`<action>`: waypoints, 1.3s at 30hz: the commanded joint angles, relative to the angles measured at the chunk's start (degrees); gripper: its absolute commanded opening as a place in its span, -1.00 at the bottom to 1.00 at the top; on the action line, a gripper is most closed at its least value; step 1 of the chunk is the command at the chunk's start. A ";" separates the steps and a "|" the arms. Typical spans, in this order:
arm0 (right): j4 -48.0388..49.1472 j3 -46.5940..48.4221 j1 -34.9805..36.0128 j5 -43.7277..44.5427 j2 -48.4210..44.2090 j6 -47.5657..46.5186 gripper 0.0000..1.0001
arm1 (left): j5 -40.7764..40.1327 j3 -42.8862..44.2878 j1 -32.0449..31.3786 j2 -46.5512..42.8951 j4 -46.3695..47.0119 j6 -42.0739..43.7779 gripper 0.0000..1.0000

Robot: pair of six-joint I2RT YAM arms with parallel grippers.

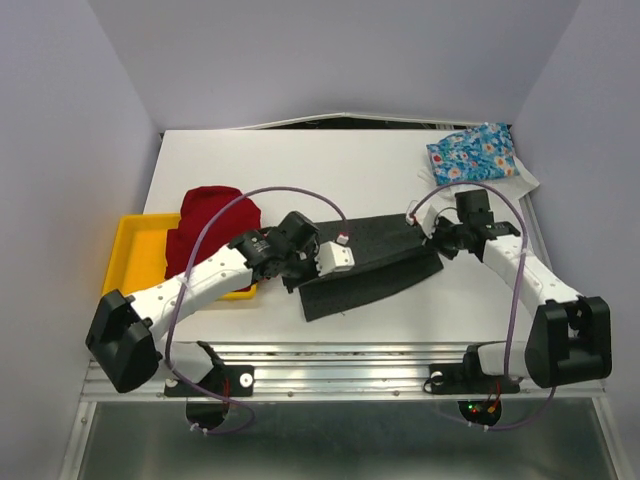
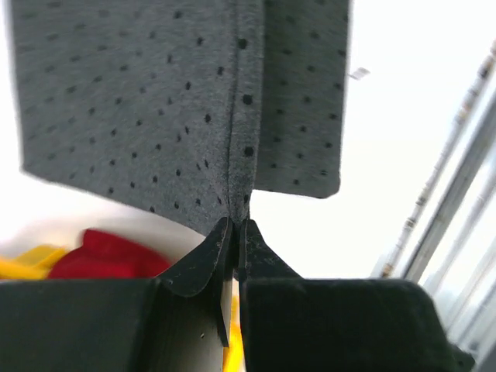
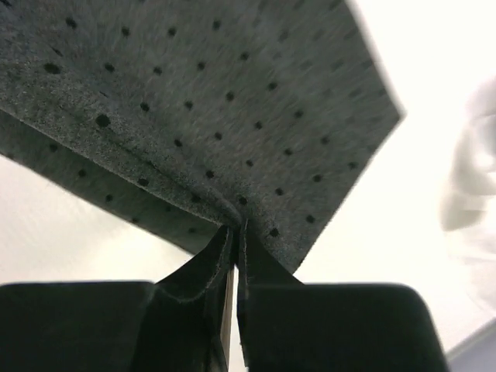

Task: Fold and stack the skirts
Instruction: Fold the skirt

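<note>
Mid-table, left gripper (image 2: 235, 225) and right gripper (image 3: 235, 229) are each clamped tight on an edge of the dotted charcoal skirt (image 1: 380, 265), red skirt (image 1: 205, 215) is slumped over the yellow tray (image 1: 135, 250), blue floral skirt (image 1: 472, 152) sits off at the far right corner.

A white table (image 1: 330, 170) fills the middle of the top view, matte and plain. At its 9 o'clock edge sits a yellow plastic tray (image 1: 135, 255), shallow, with a raised rim, its left side reaching the table's edge. Along 6 o'clock runs a ribbed aluminium rail (image 1: 350, 362), with a grey metal sheet (image 1: 350, 440) below it. Pale lilac walls (image 1: 60, 150) close in at 9, 12 and 3 o'clock; a thin dark gap (image 1: 350, 122) shows behind the 12 o'clock edge
</note>
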 commanded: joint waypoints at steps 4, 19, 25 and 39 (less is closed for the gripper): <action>-1.80 -2.83 0.51 -0.33 4.75 -3.07 0.55 | 4.37 -6.09 -4.50 4.51 0.61 -1.68 0.10; -7.70 14.74 0.51 -7.10 7.37 9.59 0.46 | 7.79 -0.12 -1.34 3.27 1.84 -6.33 -0.09; -5.42 25.10 0.51 -4.13 23.60 16.52 0.24 | 3.40 1.56 1.13 11.97 7.55 -12.48 -0.33; -6.29 14.69 0.51 8.27 31.23 9.69 -0.04 | 0.24 7.43 9.03 32.28 10.64 -13.12 -0.41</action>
